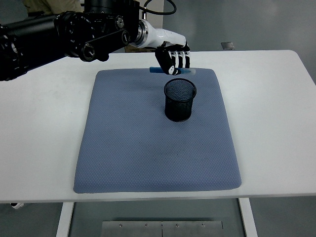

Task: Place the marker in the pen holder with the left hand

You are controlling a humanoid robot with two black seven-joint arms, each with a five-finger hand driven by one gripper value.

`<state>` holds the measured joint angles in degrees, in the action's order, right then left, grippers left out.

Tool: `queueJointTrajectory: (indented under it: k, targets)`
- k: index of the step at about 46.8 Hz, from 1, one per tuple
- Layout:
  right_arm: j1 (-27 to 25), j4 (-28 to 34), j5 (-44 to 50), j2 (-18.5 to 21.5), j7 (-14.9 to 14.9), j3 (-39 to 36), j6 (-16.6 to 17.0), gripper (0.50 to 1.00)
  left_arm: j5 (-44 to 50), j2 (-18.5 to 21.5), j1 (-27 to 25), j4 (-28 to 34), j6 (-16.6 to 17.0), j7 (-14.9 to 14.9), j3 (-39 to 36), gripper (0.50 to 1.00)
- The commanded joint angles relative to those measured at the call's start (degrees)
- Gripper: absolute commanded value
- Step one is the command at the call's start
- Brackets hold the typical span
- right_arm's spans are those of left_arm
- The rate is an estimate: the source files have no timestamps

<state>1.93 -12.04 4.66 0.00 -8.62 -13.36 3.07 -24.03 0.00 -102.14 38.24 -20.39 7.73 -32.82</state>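
We see the white desk [276, 148] filling most of the frame, its near edge along the bottom. On it lies a blue-grey mat [148, 148], centre of frame, flat. Past the mat's middle, in the centre right of the frame, stands the black mesh pen holder [180, 99], upright on the mat, mouth open upward; we can't tell if anything is inside. Just above it in the frame, at the mat's far edge, is the left hand [173, 60], coming in on the black arm [59, 37] from the upper left. Its fingers [176, 58] are curled down around the blue marker [157, 71], gripping it. The marker lies roughly level, one end poking out left of the hand, a paler end showing to the right. In the picture the marker sits above the holder's rim, not inside it, apart from it. The right arm doesn't show. At the top edge, upper left, we see part of a person's clothing [39, 5], and a white cabinet beyond the desk.
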Motion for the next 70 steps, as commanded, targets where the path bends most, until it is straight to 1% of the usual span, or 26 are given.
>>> queueJointTrajectory:
  k: [1, 8, 18, 37, 41, 51, 60, 65, 70]
  targets:
    - [0.00, 0.00, 0.00, 0.00, 0.00, 0.00, 0.00, 1.000, 1.61, 0.00, 0.19, 0.00, 0.09, 0.00, 0.65, 0.500]
    - [0.00, 0.00, 0.00, 0.00, 0.00, 0.00, 0.00, 1.000, 5.30, 0.00, 0.45, 0.26, 0.17, 0.00, 1.44, 0.500]
    - [0.00, 0.00, 0.00, 0.00, 0.00, 0.00, 0.00, 1.000, 7.50, 0.00, 1.24, 0.61, 0.79, 0.09, 2.23, 0.500]
    - [0.00, 0.00, 0.00, 0.00, 0.00, 0.00, 0.00, 1.000, 14.09, 0.00, 2.83, 0.52, 0.79, 0.26, 3.29, 0.500]
    - [0.00, 0.00, 0.00, 0.00, 0.00, 0.00, 0.00, 1.000, 15.33, 0.00, 3.35, 0.52, 0.88, 1.14, 3.29, 0.500]
    - [0.00, 0.00, 0.00, 0.00, 0.00, 0.00, 0.00, 1.000, 15.77, 0.00, 4.58, 0.44, 0.88, 2.20, 3.82, 0.500]
    - [0.00, 0.00, 0.00, 0.00, -0.08, 0.00, 0.00, 1.000, 18.05, 0.00, 6.78, 0.35, 0.96, 2.29, 3.99, 0.500]
    - [0.00, 0.00, 0.00, 0.00, 0.00, 0.00, 0.00, 1.000, 19.46, 0.00, 7.31, 0.35, 1.05, 3.25, 4.08, 0.500]
    - [0.00, 0.00, 0.00, 0.00, 0.00, 0.00, 0.00, 1.000, 19.81, 0.00, 8.19, 0.00, 1.14, 3.60, 4.08, 0.500]
